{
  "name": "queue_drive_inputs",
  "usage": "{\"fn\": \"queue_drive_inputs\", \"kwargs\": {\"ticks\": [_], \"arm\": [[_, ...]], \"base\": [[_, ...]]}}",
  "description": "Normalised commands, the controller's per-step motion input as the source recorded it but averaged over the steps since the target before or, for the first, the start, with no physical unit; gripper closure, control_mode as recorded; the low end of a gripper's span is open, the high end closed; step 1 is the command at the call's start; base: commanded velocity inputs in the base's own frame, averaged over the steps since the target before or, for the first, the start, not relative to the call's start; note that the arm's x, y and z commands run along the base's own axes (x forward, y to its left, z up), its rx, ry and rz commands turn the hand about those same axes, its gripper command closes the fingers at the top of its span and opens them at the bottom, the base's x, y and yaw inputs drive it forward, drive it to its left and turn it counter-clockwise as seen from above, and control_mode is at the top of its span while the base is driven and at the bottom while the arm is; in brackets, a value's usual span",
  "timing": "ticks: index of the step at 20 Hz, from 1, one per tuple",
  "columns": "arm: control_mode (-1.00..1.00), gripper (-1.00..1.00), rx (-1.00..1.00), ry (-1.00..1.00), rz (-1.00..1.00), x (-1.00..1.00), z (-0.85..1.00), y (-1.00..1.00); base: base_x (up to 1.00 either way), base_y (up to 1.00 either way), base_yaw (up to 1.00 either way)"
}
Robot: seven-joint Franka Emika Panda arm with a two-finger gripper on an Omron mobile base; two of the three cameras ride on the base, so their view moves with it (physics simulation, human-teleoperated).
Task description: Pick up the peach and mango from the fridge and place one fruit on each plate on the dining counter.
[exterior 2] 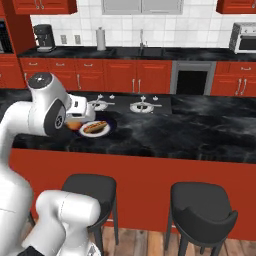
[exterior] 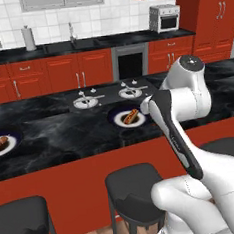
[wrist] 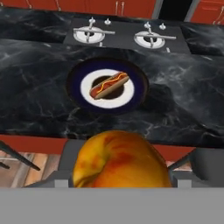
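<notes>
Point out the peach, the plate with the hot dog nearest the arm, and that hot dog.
peach (wrist: pixel 120 159): hand view, its orange front.
plate (wrist: pixel 131 89): hand view, bare white right part.
hot dog (wrist: pixel 109 85): hand view, middle of the sausage.

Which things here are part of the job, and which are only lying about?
Part of the job:
- peach, held in the gripper
- plate, already holding a hot dog
- dining counter

Only lying about:
- stools
- paper towel roll
- toaster oven
</notes>
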Motion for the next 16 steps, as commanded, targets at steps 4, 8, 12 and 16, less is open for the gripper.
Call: {"fn": "queue_drive_inputs", "kwargs": {"ticks": [4, 8, 12, 16], "arm": [[-1.00, 1.00, 0.00, 0.03, 0.00, 1.00, -1.00, 0.03], [-1.00, 1.00, 0.00, 0.03, 0.00, 1.00, -0.79, 0.00], [-1.00, 1.00, 0.00, 0.07, 0.00, 0.91, -0.13, 0.00], [-1.00, 1.00, 0.00, 0.13, 0.00, 0.31, 0.22, 0.00]], "base": [[0.00, 0.00, 0.00], [0.00, 0.00, 0.00], [0.00, 0.00, 0.00], [0.00, 0.00, 0.00]]}}
